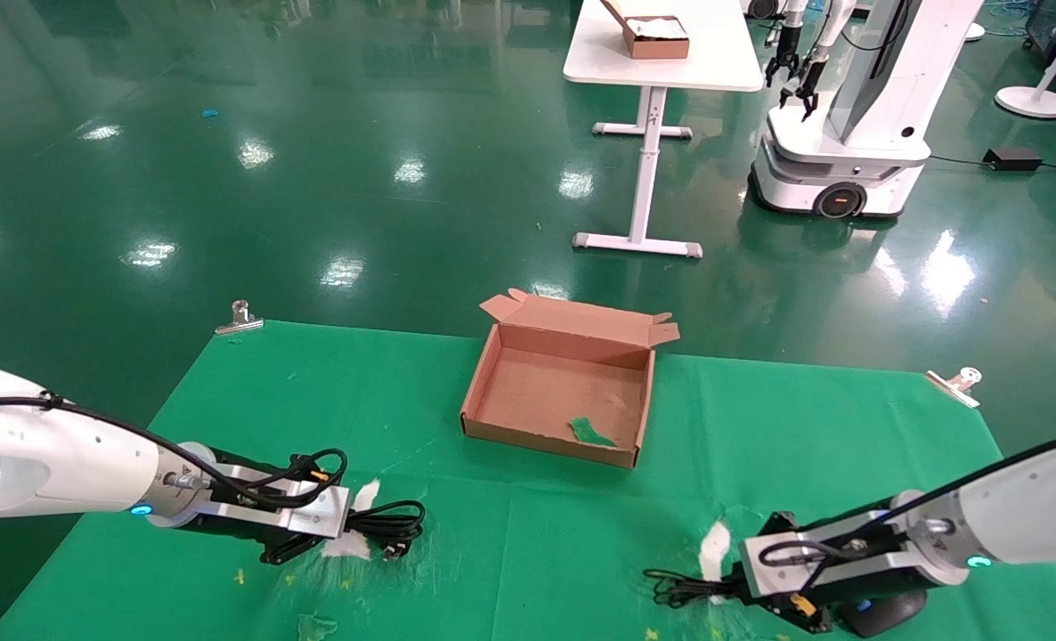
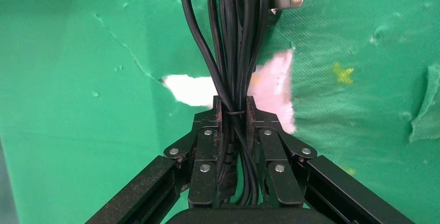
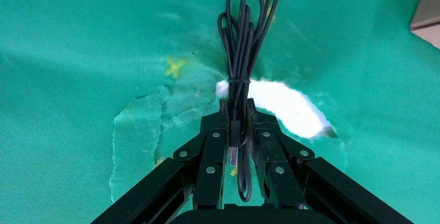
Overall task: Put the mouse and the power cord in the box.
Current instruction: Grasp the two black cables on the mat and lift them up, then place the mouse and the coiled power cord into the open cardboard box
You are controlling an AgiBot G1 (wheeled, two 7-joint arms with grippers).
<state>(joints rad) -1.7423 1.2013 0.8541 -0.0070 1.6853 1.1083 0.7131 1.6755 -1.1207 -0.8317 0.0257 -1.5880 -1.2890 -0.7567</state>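
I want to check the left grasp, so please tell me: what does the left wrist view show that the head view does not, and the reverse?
Only the left wrist view shows the left hand closed on the power cord at its tie, and the plug's metal prongs.

Only the head view shows the box open with just a green scrap inside, the right hand gripping the mouse cable bundle, and the mouse beside that arm.

Both show the cord on the torn green cloth.
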